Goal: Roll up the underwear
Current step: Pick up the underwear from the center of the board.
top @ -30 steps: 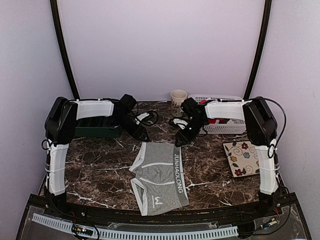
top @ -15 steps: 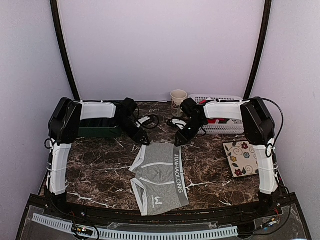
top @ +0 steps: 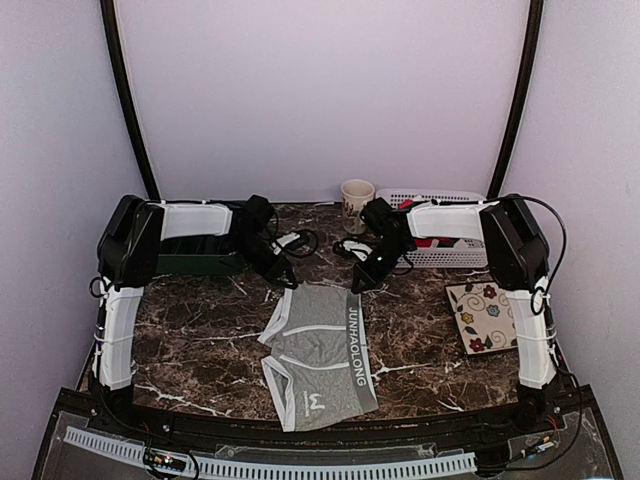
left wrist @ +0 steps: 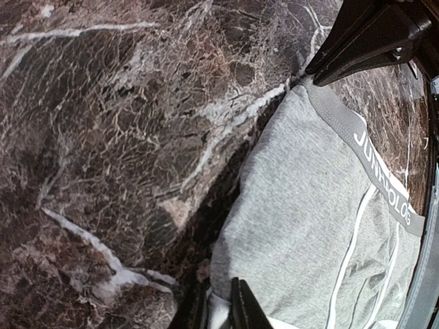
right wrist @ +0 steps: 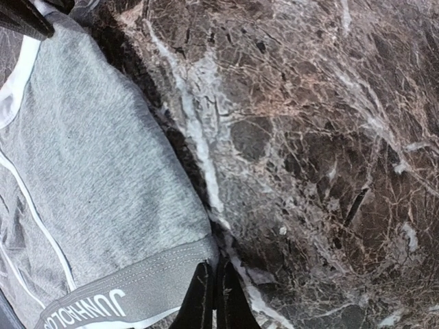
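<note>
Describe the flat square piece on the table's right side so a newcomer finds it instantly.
On the dark marble table, look to the right side, nearer than the white basket and just inside the right arm's upright white link. The flat square lies there, slightly turned. Unlike the plain grey underwear at centre, it is cream with red and dark flowers.

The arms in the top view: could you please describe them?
Both the left arm and right arm have white links with black joint housings. The left gripper and right gripper are black with tapered fingers; black cables loop nearby.
</note>
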